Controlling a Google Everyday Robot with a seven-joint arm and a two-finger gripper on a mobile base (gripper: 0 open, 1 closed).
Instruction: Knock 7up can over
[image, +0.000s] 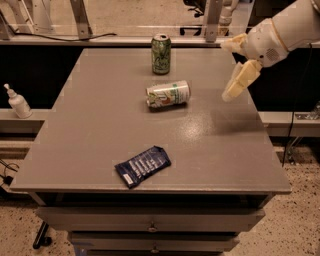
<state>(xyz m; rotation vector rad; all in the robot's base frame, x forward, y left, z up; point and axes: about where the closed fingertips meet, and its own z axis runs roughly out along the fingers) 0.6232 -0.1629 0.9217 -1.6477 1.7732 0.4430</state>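
Observation:
The 7up can (168, 94), white and silver with green lettering, lies on its side on the grey table (100, 125), a little behind the table's middle, its silver top pointing left. My gripper (231, 94) hangs above the table's right side, well to the right of the can and not touching it. Its pale fingers point down and to the left.
A darker green can (161, 54) stands upright near the table's far edge, behind the 7up can. A dark blue snack packet (143, 166) lies near the front edge. A white pump bottle (18, 102) stands on a shelf to the left.

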